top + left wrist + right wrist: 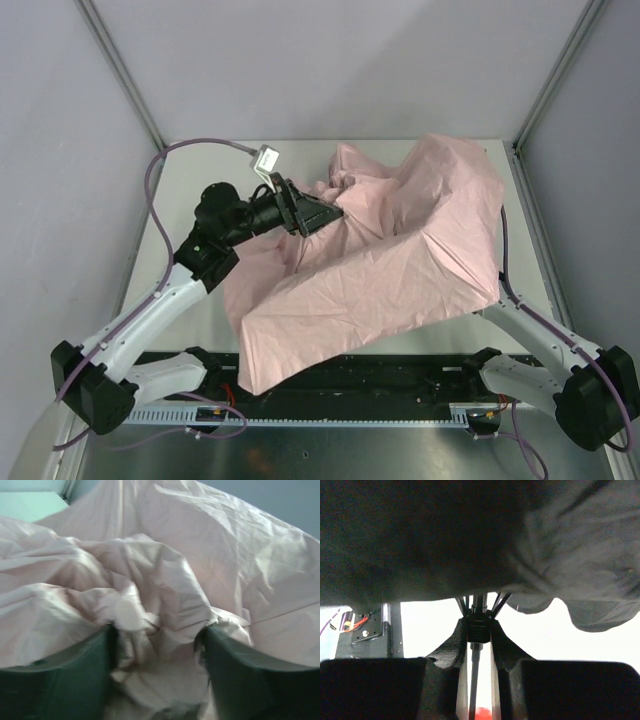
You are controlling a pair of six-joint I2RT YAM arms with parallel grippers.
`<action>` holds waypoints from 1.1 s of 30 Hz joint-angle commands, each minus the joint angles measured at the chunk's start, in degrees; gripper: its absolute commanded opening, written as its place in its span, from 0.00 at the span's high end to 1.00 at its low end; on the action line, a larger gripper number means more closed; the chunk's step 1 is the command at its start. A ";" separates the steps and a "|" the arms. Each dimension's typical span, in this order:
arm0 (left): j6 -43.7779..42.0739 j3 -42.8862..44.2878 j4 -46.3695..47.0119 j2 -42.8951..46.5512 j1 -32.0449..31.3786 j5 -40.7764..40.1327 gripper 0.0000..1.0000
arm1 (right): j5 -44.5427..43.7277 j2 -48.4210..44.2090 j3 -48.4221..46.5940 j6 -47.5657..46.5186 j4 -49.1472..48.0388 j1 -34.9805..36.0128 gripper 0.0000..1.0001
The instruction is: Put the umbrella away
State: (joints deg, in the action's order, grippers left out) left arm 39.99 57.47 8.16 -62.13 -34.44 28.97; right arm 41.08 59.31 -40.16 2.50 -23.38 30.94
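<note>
Umbrella [400,250]: pink canopy slumped over the centre and right of the surface [185,190], near edge draped past the front. Right gripper [479,627] sits under the canopy, fingers [445,652] pinching the umbrella's dark shaft [474,680] just below the ribs. Left gripper [157,645] is at the far-left bunch, fingers [65,675] spread with crumpled fabric between them.

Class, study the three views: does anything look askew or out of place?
Yes: the umbrella sags crumpled, not folded, its fabric draped over the right gripper that clamps its shaft and overhanging the black base rail.
</note>
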 commanded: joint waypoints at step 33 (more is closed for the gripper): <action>-5.75 -10.67 5.71 5.08 22.04 -0.06 1.00 | -35.93 -15.67 -27.08 8.76 65.90 -5.33 0.18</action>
State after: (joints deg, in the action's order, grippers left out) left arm 36.97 46.28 9.67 -57.67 -13.93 25.82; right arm 2.44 41.71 -56.38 18.06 37.28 25.32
